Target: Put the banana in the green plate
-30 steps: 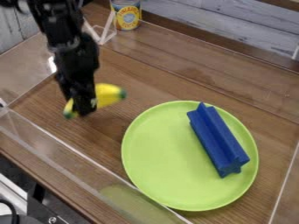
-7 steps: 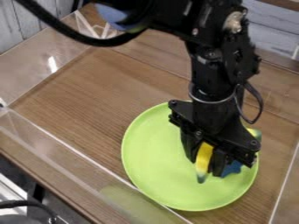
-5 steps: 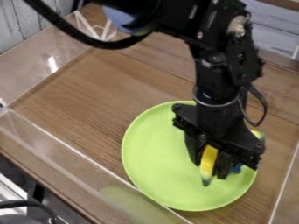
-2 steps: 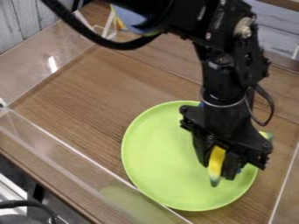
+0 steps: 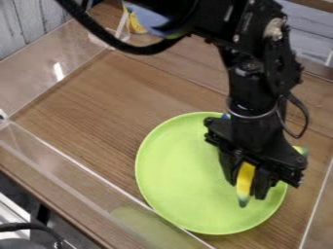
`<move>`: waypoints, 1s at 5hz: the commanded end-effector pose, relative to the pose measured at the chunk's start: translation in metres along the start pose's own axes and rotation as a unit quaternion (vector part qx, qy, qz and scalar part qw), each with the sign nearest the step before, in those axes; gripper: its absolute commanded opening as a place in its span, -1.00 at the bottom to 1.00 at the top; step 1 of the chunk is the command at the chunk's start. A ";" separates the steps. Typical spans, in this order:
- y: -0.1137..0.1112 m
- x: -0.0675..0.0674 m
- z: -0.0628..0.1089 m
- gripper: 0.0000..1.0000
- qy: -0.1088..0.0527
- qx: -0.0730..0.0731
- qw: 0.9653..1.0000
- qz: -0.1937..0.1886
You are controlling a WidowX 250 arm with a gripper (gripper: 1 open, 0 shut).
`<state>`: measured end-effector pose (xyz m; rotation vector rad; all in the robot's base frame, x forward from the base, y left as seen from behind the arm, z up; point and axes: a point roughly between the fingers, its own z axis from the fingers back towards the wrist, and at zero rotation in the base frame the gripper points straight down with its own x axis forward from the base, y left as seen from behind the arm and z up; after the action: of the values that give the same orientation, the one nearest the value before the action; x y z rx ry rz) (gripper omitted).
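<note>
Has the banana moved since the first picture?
Yes, the banana has gone right: it was left of the green plate, and now shows within the plate's outline.

No readable text, label, brand, number or sign anywhere in view.

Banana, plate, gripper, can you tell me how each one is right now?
Banana: in the gripper, one tip pointing down over the plate.
Green plate: lying flat on the table.
Gripper: shut on the banana.
Blue block: mostly hidden behind the gripper.
</note>
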<state>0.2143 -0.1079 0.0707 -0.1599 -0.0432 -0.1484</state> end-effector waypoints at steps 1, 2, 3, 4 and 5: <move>0.000 0.013 0.009 -1.00 -0.022 -0.008 1.000 0.004; 0.002 0.014 0.009 -1.00 -0.020 -0.011 1.000 0.006; 0.003 0.015 0.009 -1.00 -0.019 -0.012 1.000 0.008; 0.004 0.016 0.009 -1.00 -0.017 -0.014 1.000 0.010; 0.006 0.014 0.008 1.00 -0.015 -0.015 1.000 0.012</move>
<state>0.2204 -0.1034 0.0695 -0.1840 -0.0297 -0.1300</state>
